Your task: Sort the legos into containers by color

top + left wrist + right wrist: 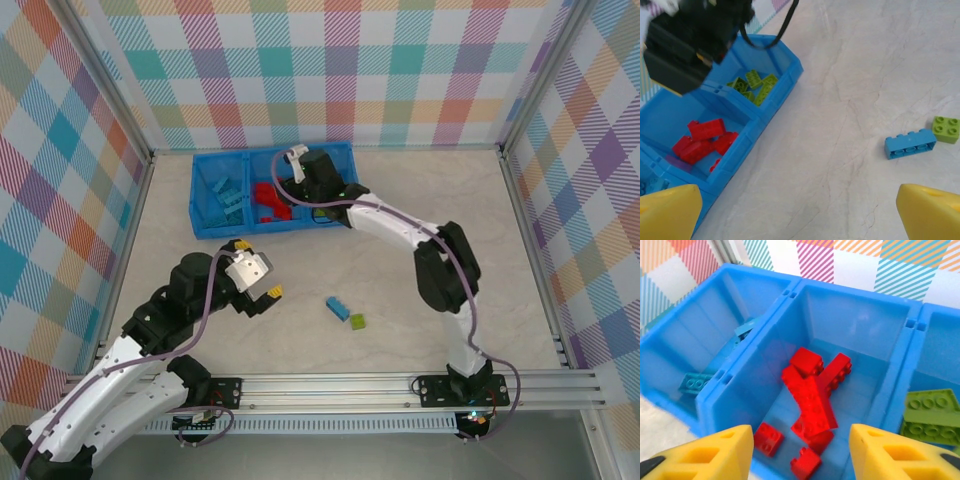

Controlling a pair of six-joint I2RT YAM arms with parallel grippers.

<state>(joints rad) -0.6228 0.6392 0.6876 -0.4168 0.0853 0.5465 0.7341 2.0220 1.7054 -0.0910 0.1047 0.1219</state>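
Observation:
The blue tray (pixel 215 231) lies at the back of the table with its containers side by side. My right gripper (pixel 300 185) hovers over the middle container, jaws open (pixel 800 455) with nothing between them. Beneath it several red legos (pixel 812 400) lie in a heap. Light blue legos (pixel 695 382) sit in the left container and lime green ones (pixel 930 417) in the right. My left gripper (pixel 258 267) is wide open and empty (pixel 800 215) above bare table. A light blue lego (pixel 337 308) and a small green lego (pixel 357 321) lie loose on the table to its right.
Checkered walls close in the table at the back and both sides. A metal rail (pixel 350 385) runs along the near edge. In the left wrist view the two loose bricks, blue (pixel 910 144) and green (pixel 946 128), lie well apart from the tray (pixel 775 105).

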